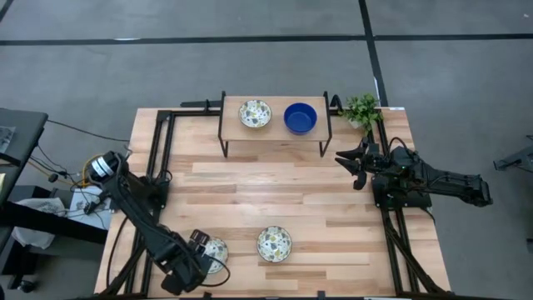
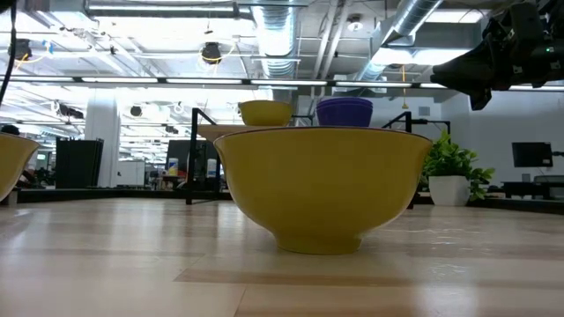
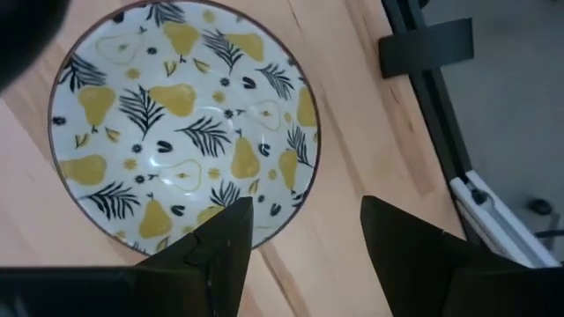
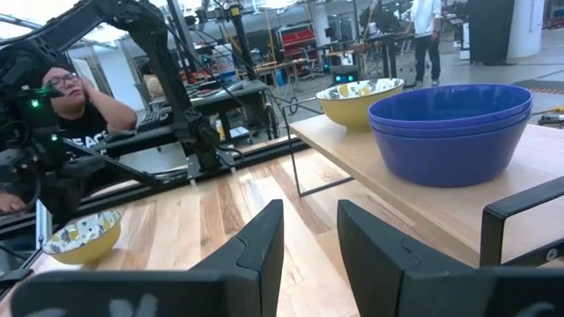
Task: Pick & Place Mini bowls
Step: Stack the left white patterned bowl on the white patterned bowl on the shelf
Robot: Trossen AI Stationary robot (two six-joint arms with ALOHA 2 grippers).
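A white bowl with a yellow pear pattern (image 3: 181,123) stands on the table near the front left; it also shows in the high view (image 1: 216,249). My left gripper (image 3: 304,238) is open above its rim, one finger over the inside and one outside. A second patterned bowl (image 1: 274,243) stands to its right, large in the low view (image 2: 322,185). On a raised shelf (image 1: 275,133) at the far side stand a patterned bowl (image 1: 255,113) and three stacked blue bowls (image 4: 449,132). My right gripper (image 1: 354,167) is open and empty, in the air right of the shelf. My left gripper comes from above, pointing down, with its fingers (image 3: 225,242) on either side of the patterned bowl's rim (image 3: 282,207). I cannot tell whether they touch it. The bowl stands upright on the table.
A small green plant (image 1: 361,108) in a white pot stands at the shelf's right end, close to my right gripper. Black rails (image 1: 162,150) run along the table's left and right sides. Bare wood lies in the table's middle. A person (image 4: 62,97) sits beyond the table.
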